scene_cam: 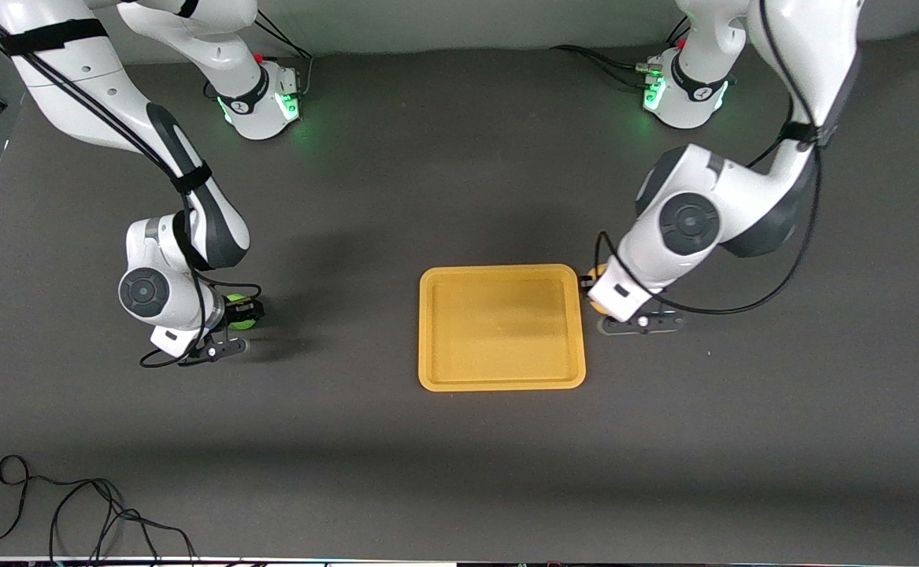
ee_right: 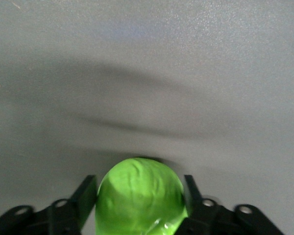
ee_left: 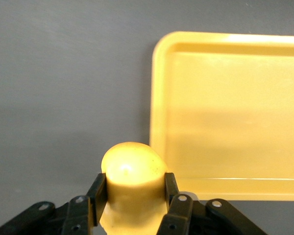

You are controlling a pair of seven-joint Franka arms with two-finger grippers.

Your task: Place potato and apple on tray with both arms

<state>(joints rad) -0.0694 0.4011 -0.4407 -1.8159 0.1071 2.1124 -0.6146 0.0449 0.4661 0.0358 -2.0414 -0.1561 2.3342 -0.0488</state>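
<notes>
The yellow-orange tray point(scene_cam: 502, 382) lies flat in the middle of the table and holds nothing. My left gripper point(ee_left: 132, 185) is raised beside the tray's edge toward the left arm's end, shut on the yellow potato point(ee_left: 132, 169). In the front view only a bit of the potato point(scene_cam: 590, 276) shows under the wrist. The tray's corner point(ee_left: 159, 54) shows close by in the left wrist view. My right gripper point(ee_right: 139, 190) is low over the table toward the right arm's end, well apart from the tray. Its fingers point(ee_right: 85, 193) are closing around the green apple point(ee_right: 139, 196), which also shows in the front view point(scene_cam: 240, 309).
A loose black cable point(scene_cam: 73, 512) lies on the table near the front camera, at the right arm's end. The two arm bases point(scene_cam: 258, 102) point(scene_cam: 683, 94) stand along the table edge farthest from the front camera.
</notes>
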